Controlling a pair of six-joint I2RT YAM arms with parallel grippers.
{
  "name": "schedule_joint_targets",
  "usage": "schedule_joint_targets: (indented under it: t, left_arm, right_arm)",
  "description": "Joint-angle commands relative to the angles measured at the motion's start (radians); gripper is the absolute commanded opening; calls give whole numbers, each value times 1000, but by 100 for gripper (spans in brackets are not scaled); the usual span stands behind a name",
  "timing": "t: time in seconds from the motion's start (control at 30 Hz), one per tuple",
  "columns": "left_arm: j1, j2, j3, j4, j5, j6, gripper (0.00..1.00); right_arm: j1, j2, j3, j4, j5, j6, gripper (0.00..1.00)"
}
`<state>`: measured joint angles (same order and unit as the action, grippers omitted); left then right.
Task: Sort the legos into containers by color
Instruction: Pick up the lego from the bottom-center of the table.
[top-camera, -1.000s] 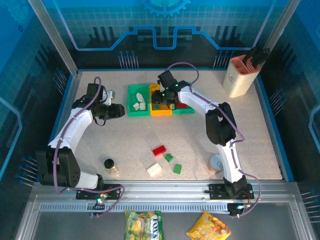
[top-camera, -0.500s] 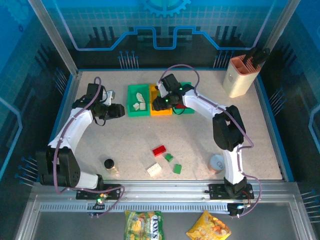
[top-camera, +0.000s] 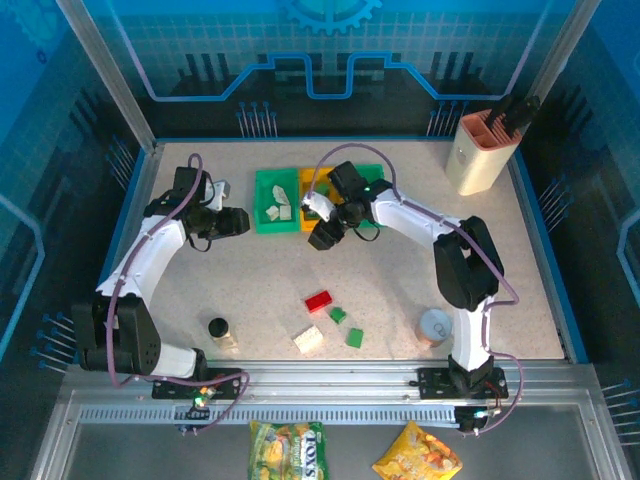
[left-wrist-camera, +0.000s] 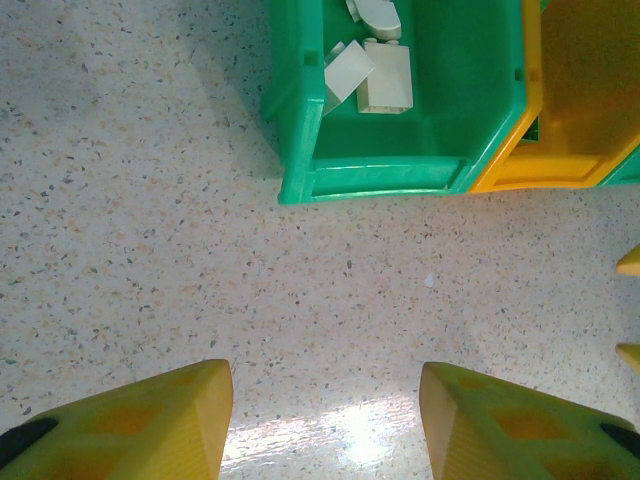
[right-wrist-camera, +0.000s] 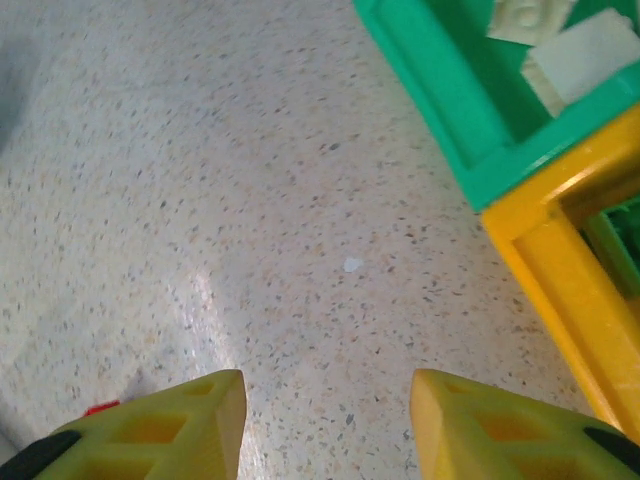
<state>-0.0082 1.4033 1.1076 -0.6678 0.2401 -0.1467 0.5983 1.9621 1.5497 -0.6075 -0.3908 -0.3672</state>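
Three containers stand side by side at the back: a green bin (top-camera: 276, 200) holding cream legos (top-camera: 281, 206), an orange-yellow bin (top-camera: 309, 183) and a second green bin (top-camera: 375, 172), both partly hidden by my right arm. Loose legos lie in front: a red one (top-camera: 318, 300), two green (top-camera: 338, 314) (top-camera: 354, 337) and a cream one (top-camera: 309, 340). My right gripper (top-camera: 322, 235) (right-wrist-camera: 328, 425) is open over bare table just in front of the bins. My left gripper (top-camera: 240, 222) (left-wrist-camera: 325, 420) is open and empty, left of the green bin (left-wrist-camera: 400, 165).
A black-capped jar (top-camera: 219, 330) stands near the front left and a round tin can (top-camera: 434, 326) at the front right. The tall beige holder (top-camera: 483, 150) is in the back right corner. Two snack bags (top-camera: 287, 450) lie beyond the near rail.
My right gripper has come off the bins, moving forward to the bare table in front of them, its jaws a little wider. The left arm has not moved.
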Motion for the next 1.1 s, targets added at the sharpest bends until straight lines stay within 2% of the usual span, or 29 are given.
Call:
schedule_joint_targets:
  t: [0.0,0.2,0.33,0.67,1.07]
  left_arm:
    - [11,-15,-1,-13,-6,24,53]
    - [11,-15,1,-12,-4,24,53]
    - [11,-15,-1,-13,-6,23,53]
    - [12,-12,1,-11,-6,24,53]
    - [11,-11,1,-13,-6,23,53]
  right_arm:
    - [24,-45,-25,-76,-47,-214,48]
    - [79,-76,-62,-168,-28,-405,50]
    - [146,-81,-68,-246,95,-475,50]
    - [306,-83,-100,-302,324,-509,50]
    - [392,-12,-83,-290,399,-495,56]
